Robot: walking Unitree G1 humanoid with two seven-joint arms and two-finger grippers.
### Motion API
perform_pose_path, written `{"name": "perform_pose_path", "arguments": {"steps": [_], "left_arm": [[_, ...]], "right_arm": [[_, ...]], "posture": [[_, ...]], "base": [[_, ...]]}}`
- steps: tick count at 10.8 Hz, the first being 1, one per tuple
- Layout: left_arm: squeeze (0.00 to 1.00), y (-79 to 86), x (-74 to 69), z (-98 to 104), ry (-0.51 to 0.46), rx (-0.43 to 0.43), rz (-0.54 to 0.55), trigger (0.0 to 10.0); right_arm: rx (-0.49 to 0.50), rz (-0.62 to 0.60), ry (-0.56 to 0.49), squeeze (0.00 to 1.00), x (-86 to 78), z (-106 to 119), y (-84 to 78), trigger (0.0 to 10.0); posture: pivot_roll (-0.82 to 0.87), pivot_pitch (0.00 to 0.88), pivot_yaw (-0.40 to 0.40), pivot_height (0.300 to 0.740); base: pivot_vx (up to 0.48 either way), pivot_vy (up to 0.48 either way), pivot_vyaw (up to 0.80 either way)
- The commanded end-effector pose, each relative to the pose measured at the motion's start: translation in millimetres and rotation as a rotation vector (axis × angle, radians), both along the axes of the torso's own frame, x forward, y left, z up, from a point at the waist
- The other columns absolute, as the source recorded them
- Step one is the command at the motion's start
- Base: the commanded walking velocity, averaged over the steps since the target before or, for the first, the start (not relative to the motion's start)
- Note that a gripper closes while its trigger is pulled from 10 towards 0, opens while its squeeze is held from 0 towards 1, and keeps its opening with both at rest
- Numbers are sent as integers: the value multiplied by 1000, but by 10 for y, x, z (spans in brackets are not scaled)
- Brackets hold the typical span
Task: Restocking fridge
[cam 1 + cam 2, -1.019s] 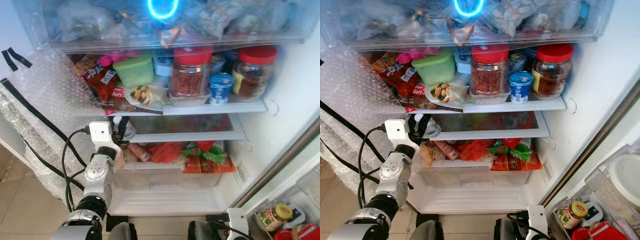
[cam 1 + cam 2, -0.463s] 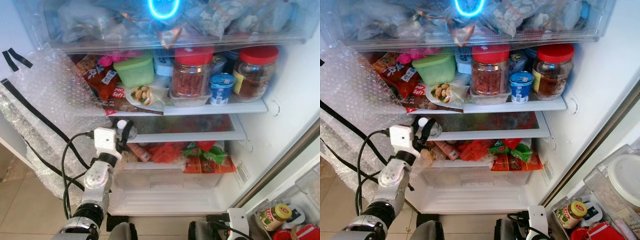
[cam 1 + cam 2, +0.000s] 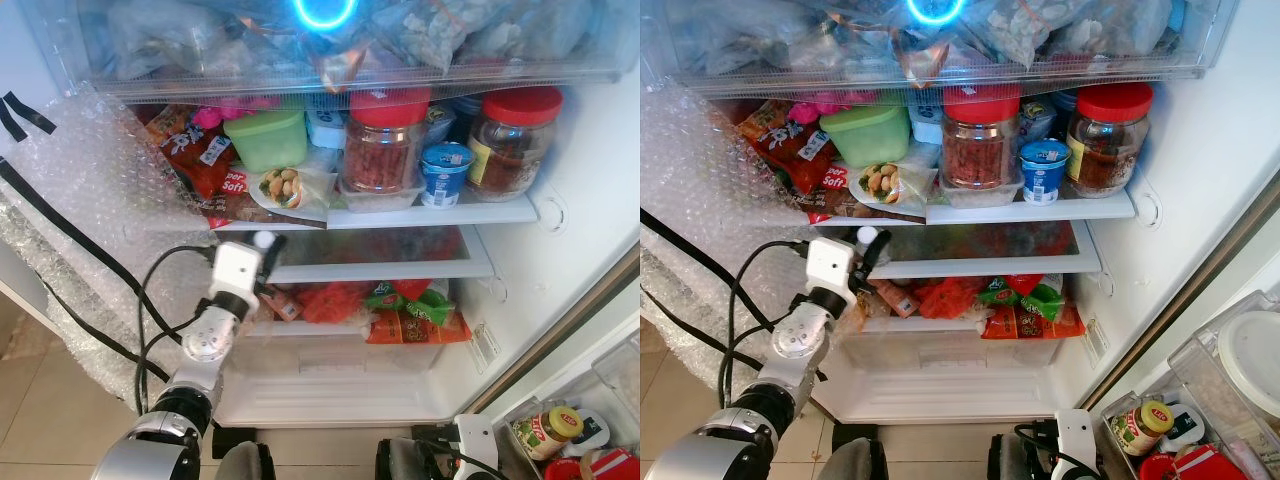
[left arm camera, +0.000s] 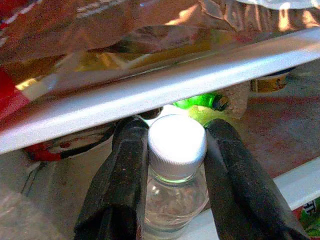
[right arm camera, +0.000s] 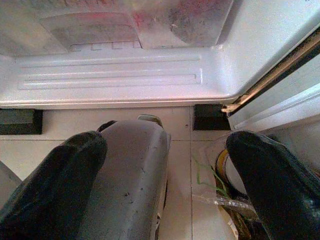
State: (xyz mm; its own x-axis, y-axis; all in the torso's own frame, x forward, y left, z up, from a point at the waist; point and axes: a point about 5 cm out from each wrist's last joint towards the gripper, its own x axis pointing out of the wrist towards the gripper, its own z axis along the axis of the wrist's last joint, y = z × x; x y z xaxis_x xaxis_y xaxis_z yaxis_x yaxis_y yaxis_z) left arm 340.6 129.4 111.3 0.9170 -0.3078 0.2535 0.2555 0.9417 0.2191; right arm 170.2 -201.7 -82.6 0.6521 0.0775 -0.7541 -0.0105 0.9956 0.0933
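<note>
right gripper (image 5: pixel 165 185) hangs low by the floor, fingers spread with nothing between. left gripper (image 4: pixel 175 165) pinches a small clear bottle (image 4: pixel 175 200) below its white cap (image 4: pixel 177 142), at the left front edge of the fridge's middle glass shelf (image 3: pixel 400 270). above, 2 red-lidded jars (image 3: pixel 385 140).

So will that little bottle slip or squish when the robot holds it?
Probably not squish: the left pincer grips the bottle just under its ridged white cap, likely the stiffest part. Its smooth clear plastic might slip, and it would roll if laid down.
</note>
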Motion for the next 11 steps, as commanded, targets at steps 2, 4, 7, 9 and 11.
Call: {"name": "perform_pose_path", "arguments": {"steps": [2, 4, 7, 9, 11], "left_arm": [[0, 130, -98, -234, 99, 11, 35, 10000], [0, 215, -203, -371, 137, -7, 71, 10000], [0, 328, -308, -602, 282, -75, 138, 10000], [0, 245, -304, -661, 358, -89, 78, 10000], [0, 208, -204, -588, 370, -84, 63, 10000]], "right_arm": [[25, -8, 105, 0, -268, -134, 70, 10000], [25, -5, 107, 0, -268, -134, 70, 10000], [27, -1, 107, 0, -260, -132, 75, 10000], [24, 3, 109, 0, -254, -132, 80, 10000], [24, 6, 110, 0, -252, -132, 84, 10000]], "posture": [[-64, 86, 54, 626], [-57, 85, 51, 626], [-52, 79, 53, 626], [-48, 73, 56, 626], [-44, 69, 58, 626]], "base": [[0, 0, 0], [0, 0, 0], [0, 0, 0], [0, 0, 0], [0, 0, 0]]}}
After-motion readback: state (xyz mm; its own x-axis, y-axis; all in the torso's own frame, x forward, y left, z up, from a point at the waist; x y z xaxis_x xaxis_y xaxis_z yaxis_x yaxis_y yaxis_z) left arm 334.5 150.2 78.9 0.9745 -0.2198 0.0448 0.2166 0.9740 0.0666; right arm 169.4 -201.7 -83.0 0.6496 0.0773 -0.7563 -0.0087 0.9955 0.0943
